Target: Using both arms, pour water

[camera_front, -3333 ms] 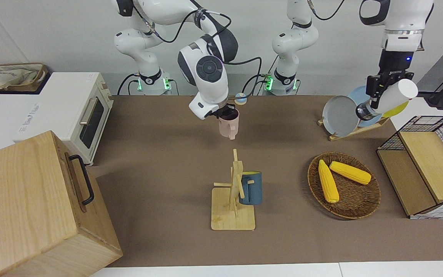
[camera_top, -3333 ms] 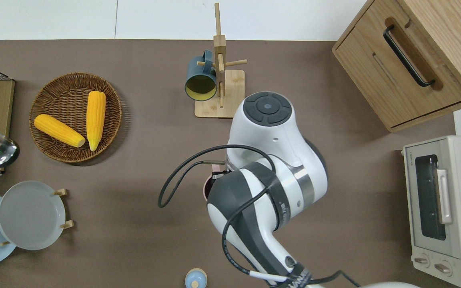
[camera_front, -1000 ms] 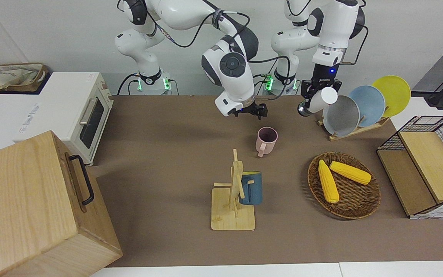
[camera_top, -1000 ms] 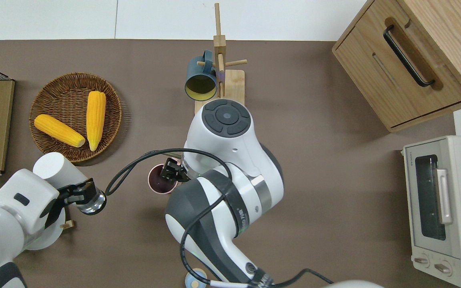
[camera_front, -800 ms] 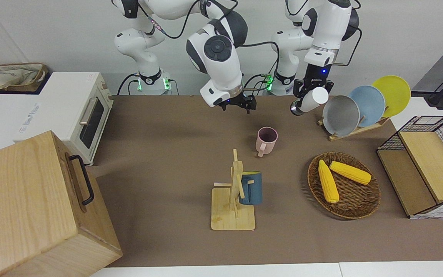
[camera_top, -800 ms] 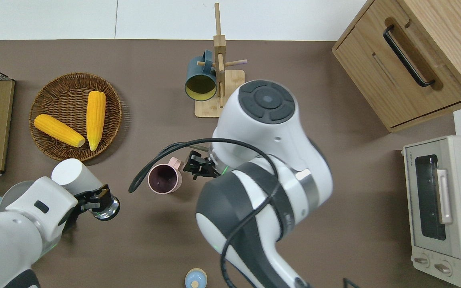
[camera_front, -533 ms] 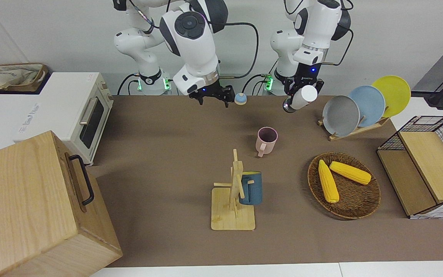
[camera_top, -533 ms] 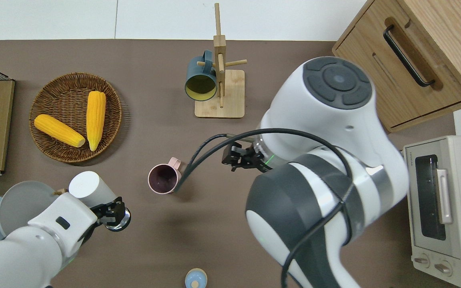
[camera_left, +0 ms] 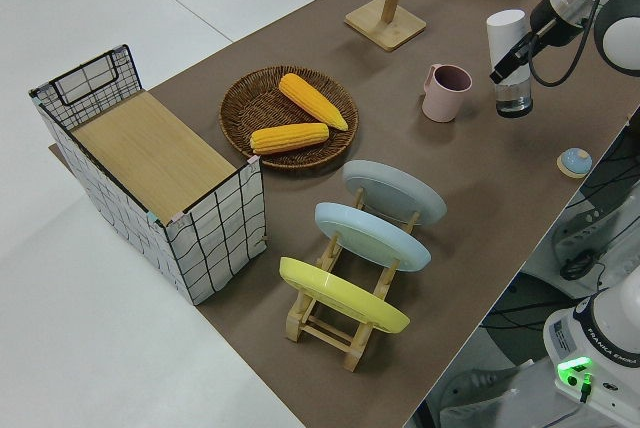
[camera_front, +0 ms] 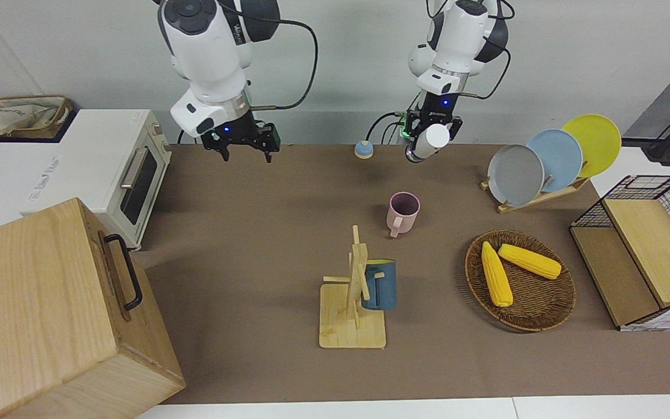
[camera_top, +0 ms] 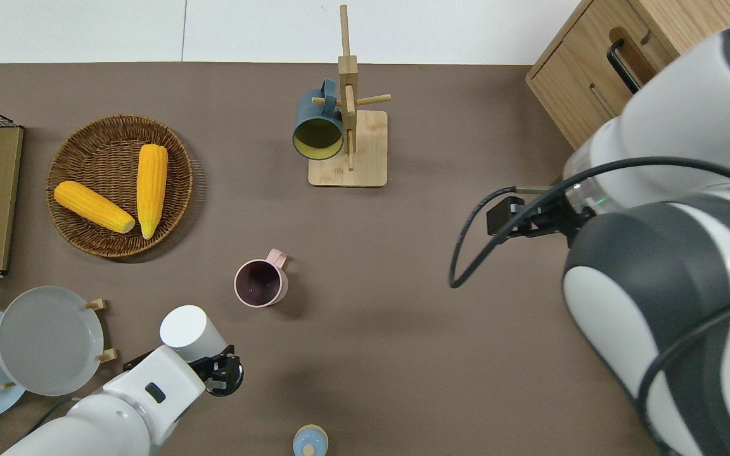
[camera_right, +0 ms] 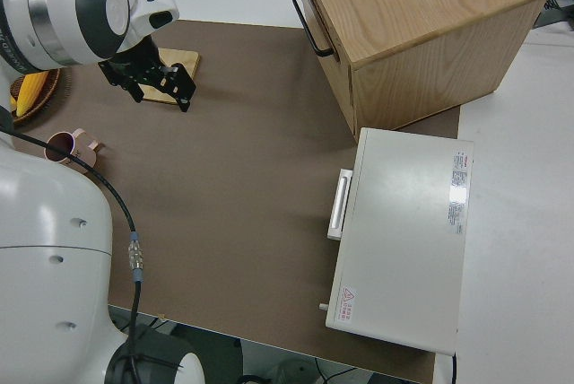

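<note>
A brown mat (camera_front: 253, 233) covers most of the white table (camera_top: 86, 31), whose bare edge shows along the side farthest from the robots. A plain pale wall (camera_front: 573, 58) rises past the robots' bases. At the right arm's end stand a large wooden cabinet (camera_front: 38, 308) with a black handle and a white toaster oven (camera_front: 108, 169). At the left arm's end sits a wire-framed wooden shelf (camera_front: 643, 250). The floor (camera_left: 120, 328) is pale grey.
</note>
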Controlling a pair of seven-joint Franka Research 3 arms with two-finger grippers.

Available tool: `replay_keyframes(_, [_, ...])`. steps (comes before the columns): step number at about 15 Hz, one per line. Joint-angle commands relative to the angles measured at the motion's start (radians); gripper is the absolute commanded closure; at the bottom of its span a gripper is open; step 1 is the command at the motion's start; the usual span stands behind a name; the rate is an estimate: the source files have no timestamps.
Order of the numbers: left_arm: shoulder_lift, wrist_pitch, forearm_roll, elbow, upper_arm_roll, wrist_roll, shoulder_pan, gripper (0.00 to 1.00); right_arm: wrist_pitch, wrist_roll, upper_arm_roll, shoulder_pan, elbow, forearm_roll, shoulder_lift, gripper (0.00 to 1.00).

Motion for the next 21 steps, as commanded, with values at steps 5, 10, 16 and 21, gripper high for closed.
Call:
replay_keyframes(5, [0.074,0.092,-0.039,-0.029,-0.061,-0.015,-0.037,1.0,-0.027,-0.278,0.035,-0.202,-0.034,-0.075,-0.071,0.007])
replay_keyframes(10, [0.161,0.1,-0.038,-0.006,-0.074,-0.009,-0.023,1.0,-0.045,-0.357,0.035,-0.288,-0.054,-0.075,-0.103,0.007])
replay_keyframes(16, [0.244,-0.007,-0.025,0.089,-0.071,-0.012,0.015,1.0,-0.044,-0.358,0.035,-0.296,-0.045,-0.058,-0.102,0.009])
replay_keyframes(21, [0.322,-0.135,-0.009,0.18,-0.068,-0.044,0.032,1.0,-0.042,-0.359,0.035,-0.294,-0.045,-0.052,-0.102,0.007])
